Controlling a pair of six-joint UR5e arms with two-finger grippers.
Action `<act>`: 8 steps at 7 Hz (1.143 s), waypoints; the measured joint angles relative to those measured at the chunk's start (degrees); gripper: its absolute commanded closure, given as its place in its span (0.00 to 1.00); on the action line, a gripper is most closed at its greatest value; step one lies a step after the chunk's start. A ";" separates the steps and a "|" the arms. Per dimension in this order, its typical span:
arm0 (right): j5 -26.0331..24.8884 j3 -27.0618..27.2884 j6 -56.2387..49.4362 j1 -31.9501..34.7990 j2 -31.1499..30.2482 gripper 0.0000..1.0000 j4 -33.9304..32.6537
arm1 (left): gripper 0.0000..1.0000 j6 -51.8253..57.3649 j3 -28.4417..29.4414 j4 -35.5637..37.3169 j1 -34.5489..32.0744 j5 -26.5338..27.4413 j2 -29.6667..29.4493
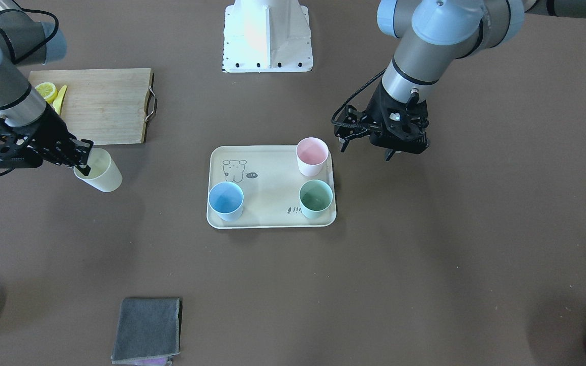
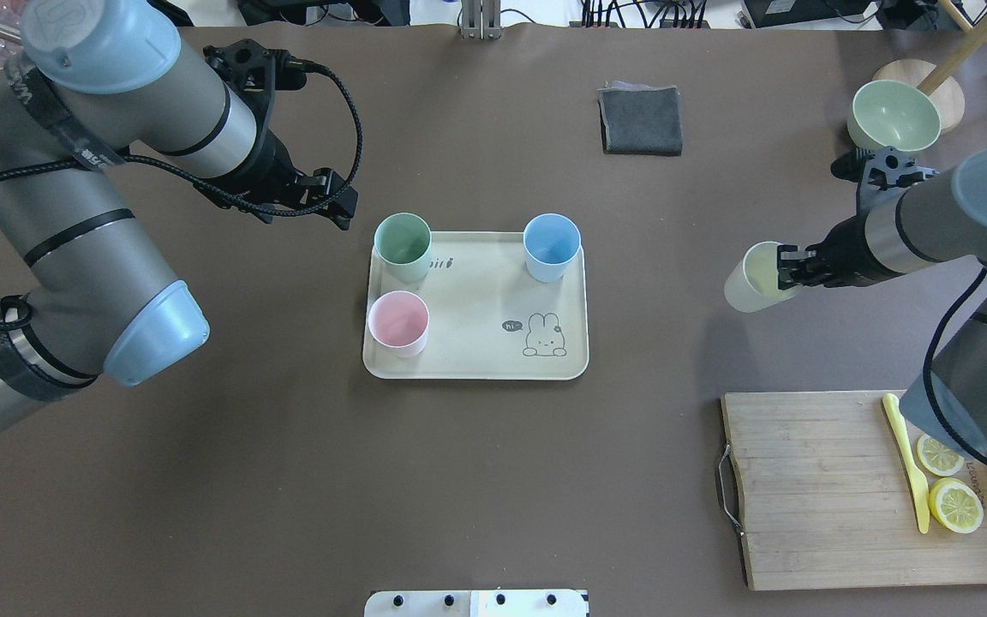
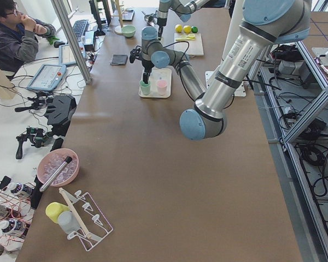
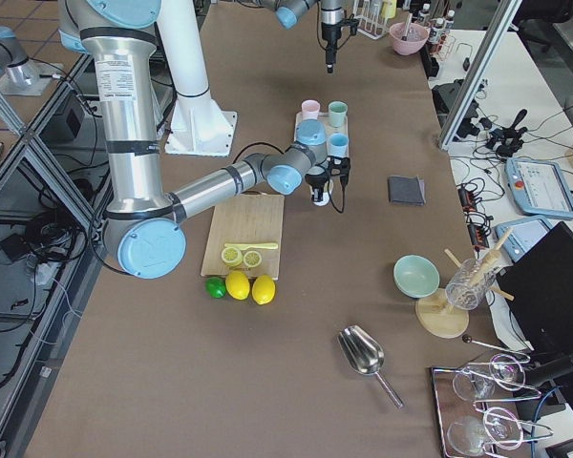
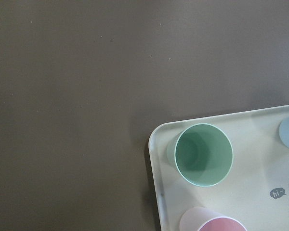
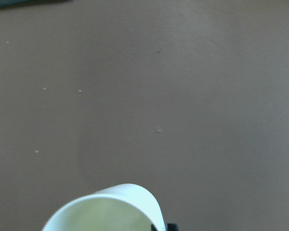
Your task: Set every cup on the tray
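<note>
Your right gripper [image 2: 789, 267] pinched the yellow cup [image 2: 750, 280] by its rim, well off the tray [image 2: 476, 360]. Left gripper [image 2: 343, 204] hung open and empty beside the mint cup [image 2: 403, 246].

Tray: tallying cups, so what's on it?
On the tray stand the blue cup, pink cup and green cup; surface beneath them is hidden. The yellow cup is off it.
</note>
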 measured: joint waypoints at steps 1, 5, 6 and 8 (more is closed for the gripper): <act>-3.03 0.01 7.76 -3.90 4.03 1.00 -1.12 | 0.02 0.01 0.06 -0.04 0.01 0.00 0.03; -13.55 -0.82 21.47 -15.95 20.47 0.48 -17.40 | 0.02 0.01 0.35 -0.07 0.16 -0.08 0.14; -14.31 -0.98 21.79 -17.10 21.42 0.00 -18.04 | 0.02 0.01 0.39 -0.09 0.20 -0.08 0.26; -14.68 -1.08 20.88 -17.59 22.30 0.00 -18.35 | 0.02 0.01 0.40 -0.14 0.22 -0.09 0.38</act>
